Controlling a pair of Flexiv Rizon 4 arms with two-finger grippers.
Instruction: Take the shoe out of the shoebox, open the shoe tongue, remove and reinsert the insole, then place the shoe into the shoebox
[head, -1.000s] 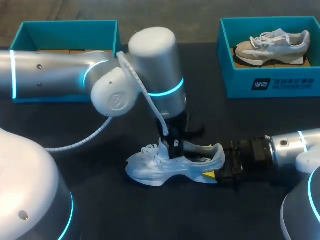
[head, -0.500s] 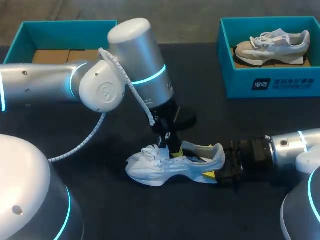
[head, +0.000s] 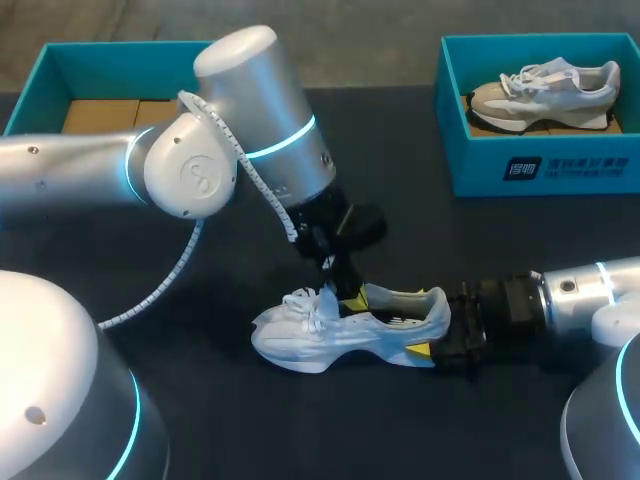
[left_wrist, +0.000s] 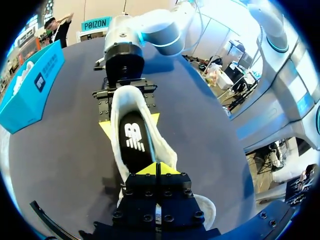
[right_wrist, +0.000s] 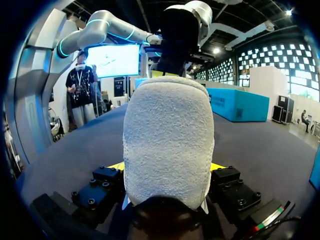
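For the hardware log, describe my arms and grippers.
The left arm and right arm are silver-white cylinders with glowing cyan rings; a white coiled cable runs along the left. The left gripper and right gripper are black blocks with yellow tips.

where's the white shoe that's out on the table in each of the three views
Head view: the white shoe lies on the table, lower middle.
Left wrist view: just ahead of the left gripper, seen from above, opening up.
Right wrist view: its heel, close up, between the fingers of the right gripper.
Shared landmark: the right gripper clamped on the heel.
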